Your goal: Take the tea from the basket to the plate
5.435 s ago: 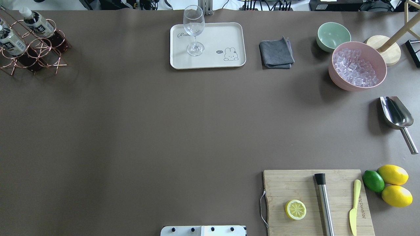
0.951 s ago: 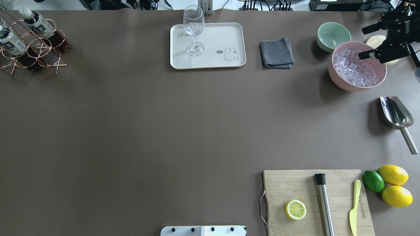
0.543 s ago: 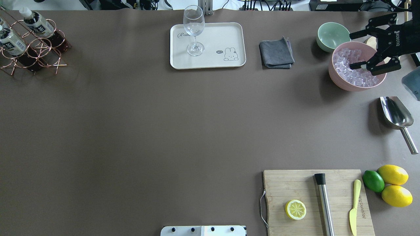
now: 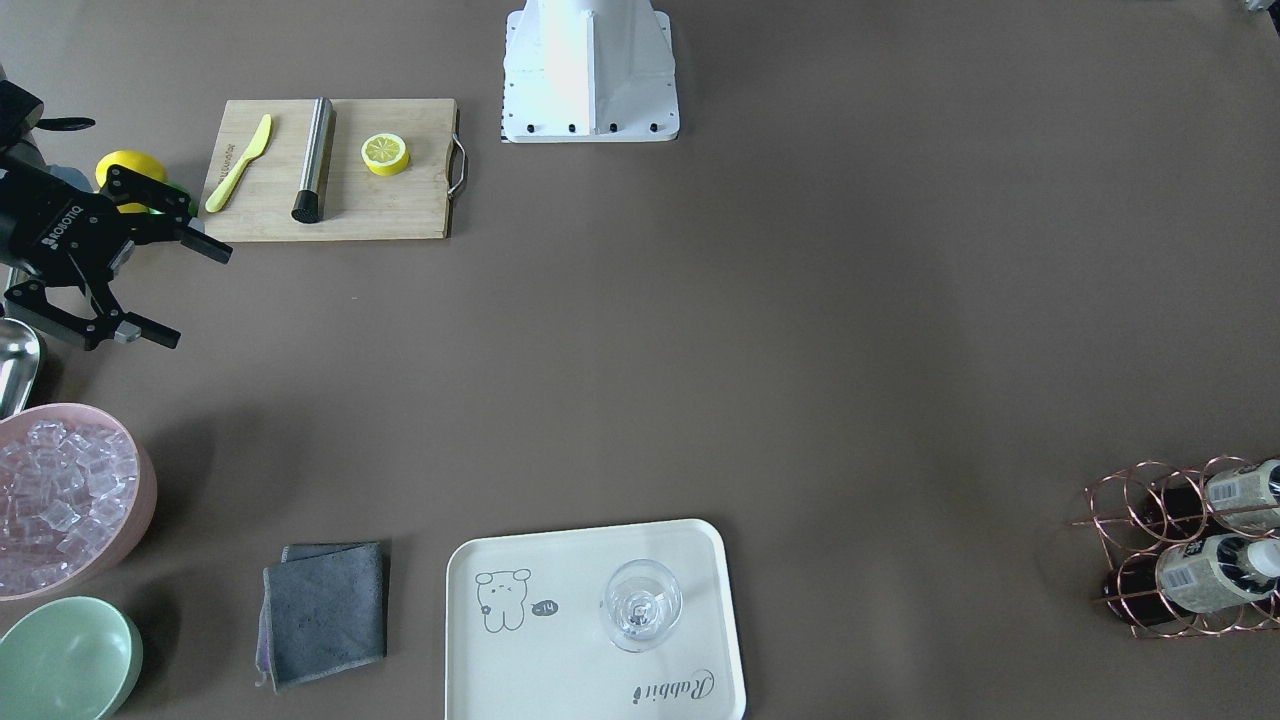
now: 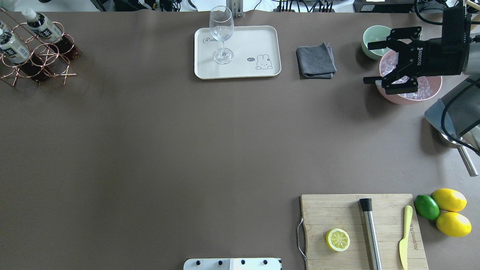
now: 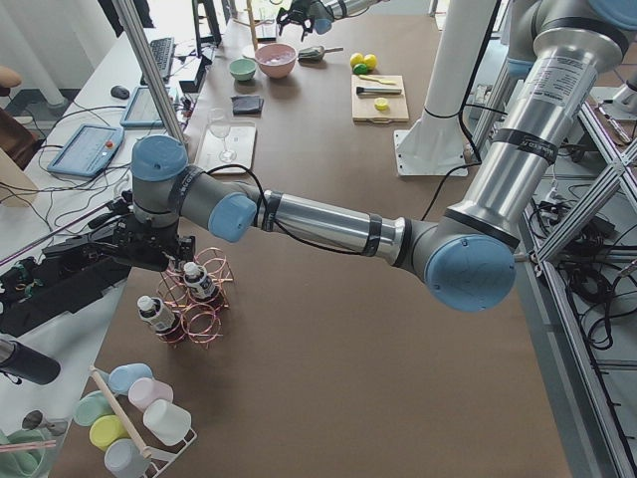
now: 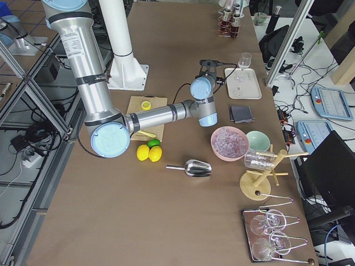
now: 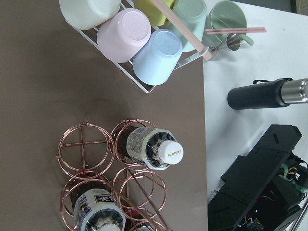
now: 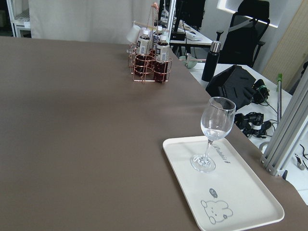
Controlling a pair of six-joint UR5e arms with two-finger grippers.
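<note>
The tea bottles (image 5: 43,28) stand in the copper wire basket (image 5: 45,60) at the table's far left corner. From above they show in the left wrist view (image 8: 154,144), in the basket's ring cells (image 8: 82,149). The cream plate (image 5: 255,41) lies at the far middle and carries a wine glass (image 5: 222,33). My right gripper (image 5: 367,63) is open and empty, above the pink bowl's left rim and pointing left towards the plate. My left gripper (image 6: 159,254) hangs just above the basket (image 6: 204,299). It shows only in the exterior left view, and it is open.
A pink bowl of ice (image 5: 397,98), a green bowl (image 5: 375,37) and a grey cloth (image 5: 315,62) lie right of the plate. A metal scoop (image 5: 467,165), a cutting board (image 5: 337,213) and lemons (image 5: 449,200) are near right. A rack of cups (image 8: 144,43) stands beside the basket.
My right arm has come in from the right edge and moved left over the pink bowl, its gripper open throughout. The bottles, basket and plate have not moved.
</note>
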